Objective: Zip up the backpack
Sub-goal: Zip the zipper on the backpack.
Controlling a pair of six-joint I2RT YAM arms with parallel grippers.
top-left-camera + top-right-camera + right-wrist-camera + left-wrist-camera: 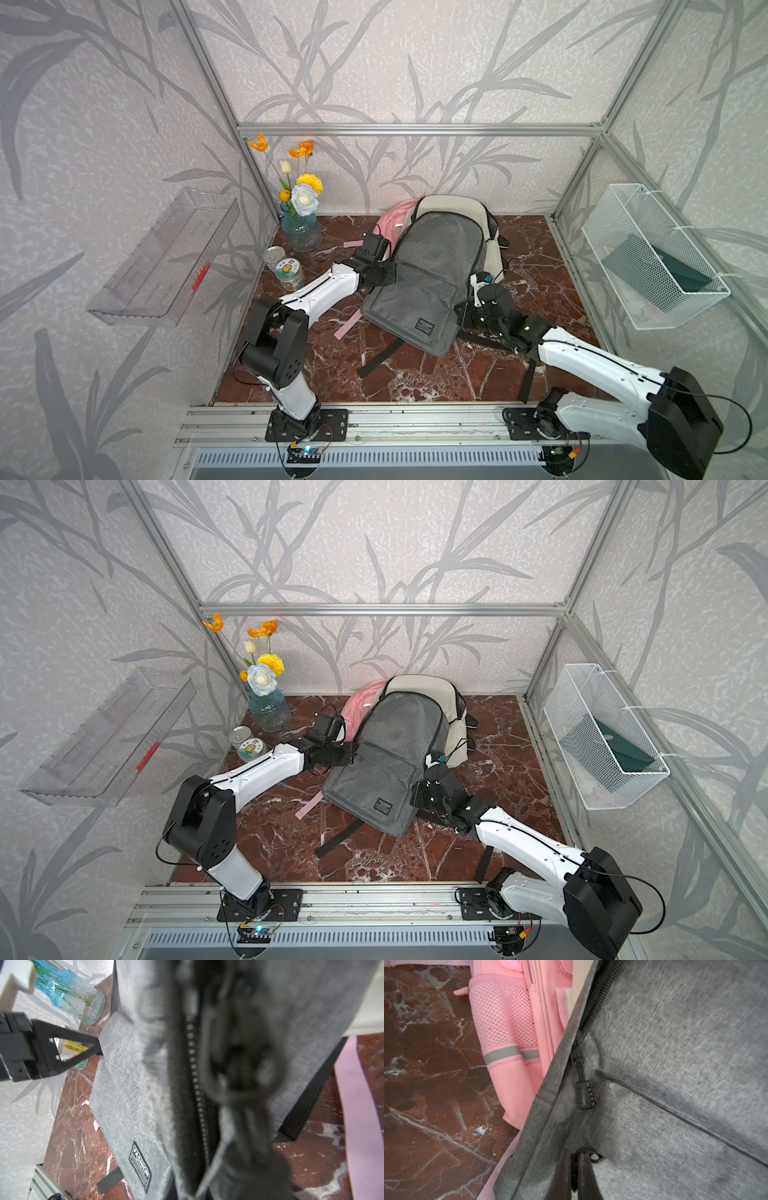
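Grey backpack point(428, 282) lies centre of worktop point(419, 374), far end overlapping pink bag point(395, 216). Left end effector point(99, 1048) closed, pinching a black zipper-pull cord at the backpack's left edge. Right end effector point(464, 312) closed at right-side zipper point(195, 1084); hold blurred.

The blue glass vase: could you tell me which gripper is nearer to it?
Left. The left gripper pinches a zipper-pull cord of the grey backpack on the edge facing the vase; the right gripper is at its opposite edge, farther off.

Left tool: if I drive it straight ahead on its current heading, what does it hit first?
The gray backpack. The left tool is shut at the bag's side edge, seemingly pinching a black zipper-pull cord, and points across its front, so it would push into the bag at once.
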